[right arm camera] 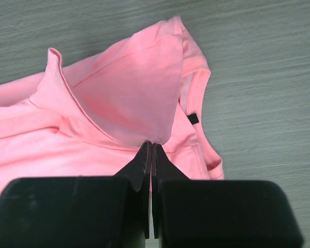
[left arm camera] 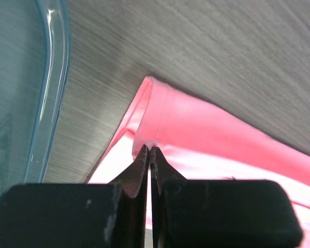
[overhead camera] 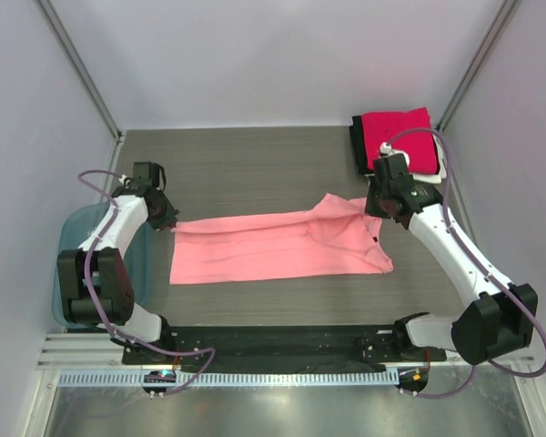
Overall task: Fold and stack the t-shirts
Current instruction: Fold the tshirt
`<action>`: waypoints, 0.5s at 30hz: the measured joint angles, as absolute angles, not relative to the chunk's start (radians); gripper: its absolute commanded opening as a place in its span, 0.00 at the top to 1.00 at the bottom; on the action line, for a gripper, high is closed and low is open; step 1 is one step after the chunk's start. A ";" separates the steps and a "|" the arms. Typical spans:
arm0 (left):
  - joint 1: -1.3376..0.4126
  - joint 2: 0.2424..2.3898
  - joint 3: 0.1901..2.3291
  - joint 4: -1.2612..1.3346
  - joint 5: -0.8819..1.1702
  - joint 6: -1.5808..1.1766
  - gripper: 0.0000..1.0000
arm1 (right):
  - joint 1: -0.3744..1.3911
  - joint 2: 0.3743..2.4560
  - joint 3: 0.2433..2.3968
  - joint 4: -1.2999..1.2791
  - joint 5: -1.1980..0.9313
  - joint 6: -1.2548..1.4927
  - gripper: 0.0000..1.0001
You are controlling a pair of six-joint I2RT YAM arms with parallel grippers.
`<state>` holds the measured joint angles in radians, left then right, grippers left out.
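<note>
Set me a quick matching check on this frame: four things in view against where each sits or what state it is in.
Things:
1 pink shirt
2 red shirt
3 bin
4 left gripper

Place or state:
a folded, far right corner
b at the left edge
c shut, pinching cloth
d laid out across the middle

Pairs: 1-d, 2-a, 3-b, 4-c
</note>
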<state>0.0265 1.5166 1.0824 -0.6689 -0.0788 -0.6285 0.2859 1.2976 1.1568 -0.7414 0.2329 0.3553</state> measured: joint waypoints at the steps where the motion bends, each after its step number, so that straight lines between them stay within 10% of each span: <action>1: 0.027 1.510 1.070 -0.667 -0.079 -0.629 1.00 | 0.286 1.280 1.136 -0.739 0.233 0.359 0.99; 9: 0.027 1.469 0.985 -0.645 -0.093 -0.636 0.93 | 0.286 1.122 0.926 -0.706 0.236 0.434 0.96; 13: 0.027 1.418 0.918 -0.640 -0.136 -0.672 0.63 | 0.286 0.992 0.773 -0.706 0.273 0.525 0.40; 15: 0.027 1.370 0.879 -0.641 -0.158 -0.696 0.39 | 0.285 0.936 0.732 -0.723 0.297 0.566 0.27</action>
<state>0.0265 1.3701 0.8791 -0.6415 -0.1581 -0.6956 0.2852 0.9360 0.7319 -0.7235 0.2974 0.5655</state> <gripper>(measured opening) 0.459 0.622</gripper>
